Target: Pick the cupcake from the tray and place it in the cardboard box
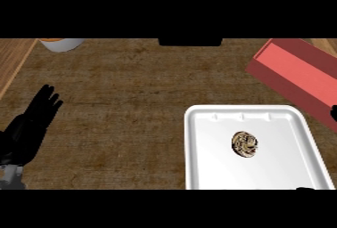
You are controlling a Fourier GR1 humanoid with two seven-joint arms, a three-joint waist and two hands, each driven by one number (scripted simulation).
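Note:
A cupcake (245,144) with brown and cream swirls sits in the middle of a white tray (204,178) at the lower right of the counter. Beyond the tray's far right corner stands a red box (296,71), set at an angle. My left hand (30,127) rests open at the left edge, fingers straight and pointing away, far from the tray. Only a small dark piece of my right hand (334,113) shows at the right edge, between the box and the tray, with another dark bit by the tray's near right corner.
A white round container (61,43) with an orange rim stands at the far left of the counter. A black object (191,42) lies at the far edge, middle. A lighter wooden strip runs along the left side.

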